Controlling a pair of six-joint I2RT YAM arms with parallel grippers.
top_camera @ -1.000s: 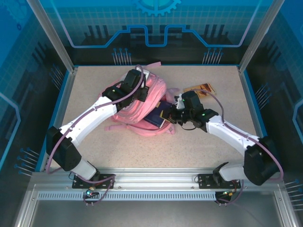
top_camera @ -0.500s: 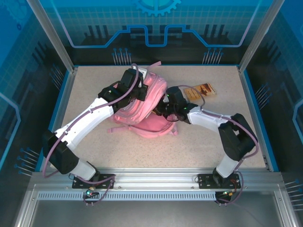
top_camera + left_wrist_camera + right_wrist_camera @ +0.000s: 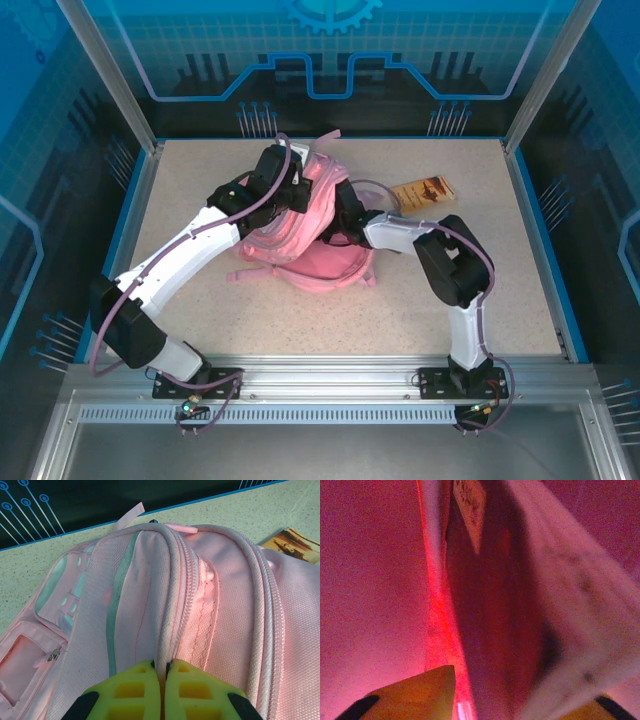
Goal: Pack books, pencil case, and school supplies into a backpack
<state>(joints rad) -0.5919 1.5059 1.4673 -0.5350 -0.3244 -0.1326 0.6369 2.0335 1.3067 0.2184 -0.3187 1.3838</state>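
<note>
1. My left gripper (image 3: 161,666) was clamped on the zipper rim (image 3: 167,630) of the backpack (image 3: 325,262), mid-table.
2. My right gripper (image 3: 522,685) sat inside it, jaws parted: book-loading, I judged.
3. Next: withdraw cleanly and fetch the tan book (image 3: 424,190) lying nearby.

Left gripper (image 3: 161,667) pinched closed; right gripper (image 3: 520,690), arm stretched forward, seemingly parted.

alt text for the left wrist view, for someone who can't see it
The left gripper has its yellow-green fingers pinched shut on a raised zipper edge of the soft pink fabric backpack, which lies on the speckled beige table. A corner of a tan-orange book shows past the backpack at upper right.
</note>
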